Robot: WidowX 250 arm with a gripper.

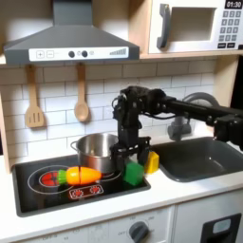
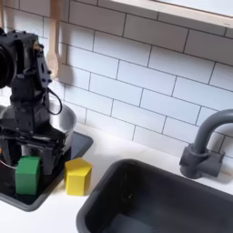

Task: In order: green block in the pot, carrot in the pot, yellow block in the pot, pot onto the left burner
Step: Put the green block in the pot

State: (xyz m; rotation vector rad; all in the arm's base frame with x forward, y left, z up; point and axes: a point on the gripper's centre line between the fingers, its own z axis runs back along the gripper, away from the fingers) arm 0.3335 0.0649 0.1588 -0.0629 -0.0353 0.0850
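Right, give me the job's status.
Nothing looks done. The green block, yellow block and carrot are all outside the pot. The gripper hovers just above the green block; whether it grips is unclear. All three loads and the pot move remain.

I see even, soft indoor light, fairly bright in both exterior views. Both are low-res and soft, edges fuzzy. Glare streaks on the pot (image 1: 95, 150) and glossy cooktop (image 1: 43, 180); sink basin (image 2: 155, 205) reads dark, shadowed.
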